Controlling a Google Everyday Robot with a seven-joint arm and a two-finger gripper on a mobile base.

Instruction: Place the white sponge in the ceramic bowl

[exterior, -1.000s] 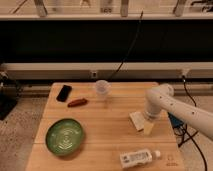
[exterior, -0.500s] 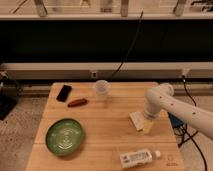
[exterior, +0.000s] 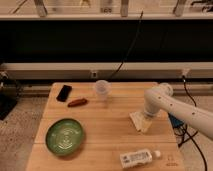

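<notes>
— Listing what is laid out on the wooden table (exterior: 107, 122): what is recorded for the task items?

— Item one, the white sponge (exterior: 138, 121), is entered as a small flat pale pad lying on the right part of the table, partly covered by the arm's end. Item two, the ceramic bowl (exterior: 65, 136), is entered as a wide shallow green dish with paler rings inside, set near the front left, well apart from the sponge.

— And the gripper?

— The gripper (exterior: 145, 120) is logged at the end of the white arm (exterior: 172, 105), lowered onto the sponge's right side. Whether its fingers are spread or closed cannot be told.

— What else is catalogued?

— A clear plastic cup (exterior: 102, 89) is noted upright near the back edge, centre. A reddish-brown oblong object (exterior: 77, 102) is noted to its left, and a black phone-like slab (exterior: 64, 92) just beyond that, at the back left. A white-labelled plastic bottle (exterior: 136, 158) is recorded lying on its side at the front edge, right of the bowl, with a small white cap (exterior: 158, 154) on its right end.

— Is any writing entered?

— Print is seen on the bottle's label, but no word or brand can be read.
</notes>
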